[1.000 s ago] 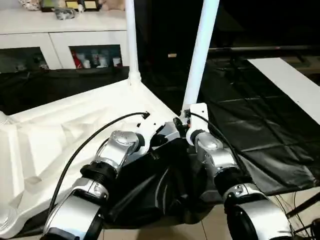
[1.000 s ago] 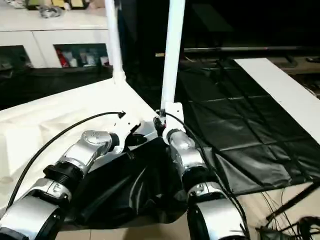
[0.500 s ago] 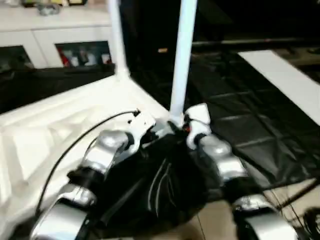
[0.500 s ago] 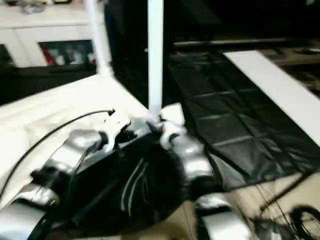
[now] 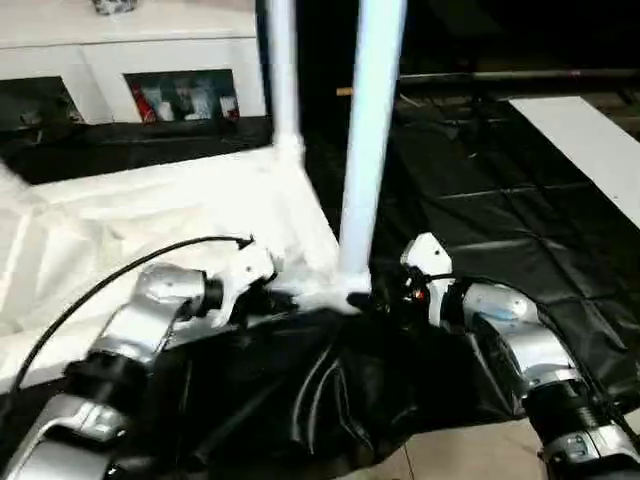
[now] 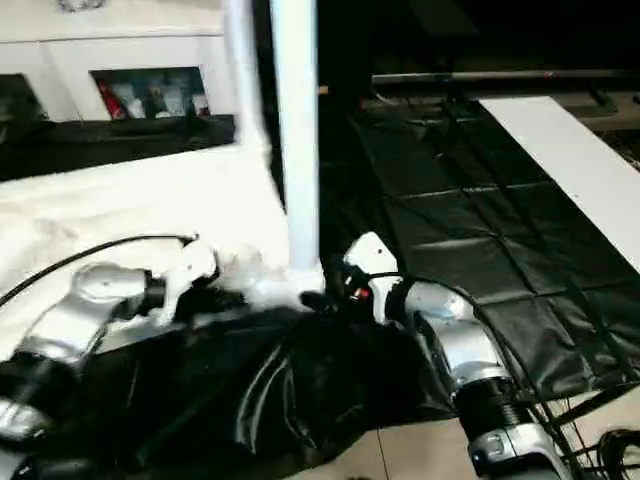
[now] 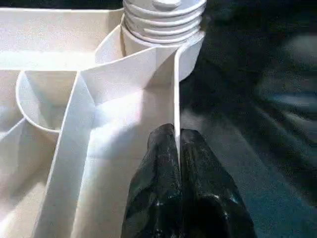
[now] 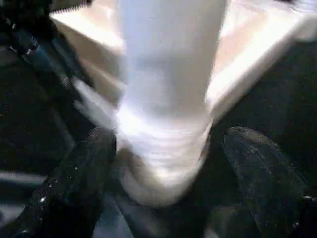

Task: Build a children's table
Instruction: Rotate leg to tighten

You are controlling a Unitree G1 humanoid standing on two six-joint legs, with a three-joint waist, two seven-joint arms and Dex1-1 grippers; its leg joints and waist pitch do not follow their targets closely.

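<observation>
The children's table top [image 5: 150, 220] lies upside down on the black sheet. Two white legs stand upright in its corner sockets, one at the far corner [image 5: 282, 70] and one at the near corner [image 5: 370, 130]. My left gripper [image 7: 176, 133] is shut on the thin rim wall [image 7: 175, 84] just beside the near socket, where the leg's ribbed end [image 7: 163, 20] sits. My right gripper [image 5: 378, 298] stands open around the base of the near leg [image 8: 166, 99]. Its fingers [image 8: 84, 183] sit on either side, apart from the leg.
A white glass-door cabinet [image 5: 150, 70] stands at the back. The black sheet [image 5: 480, 200] spreads to the right and bunches up between my forearms. A white board [image 5: 590, 150] lies at the far right. Floor tile [image 5: 470, 460] shows below the table's front edge.
My right gripper has opened wider at the near leg's base, and its forearm now comes in from further right. The head view has shifted. The left gripper keeps its hold on the rim.
</observation>
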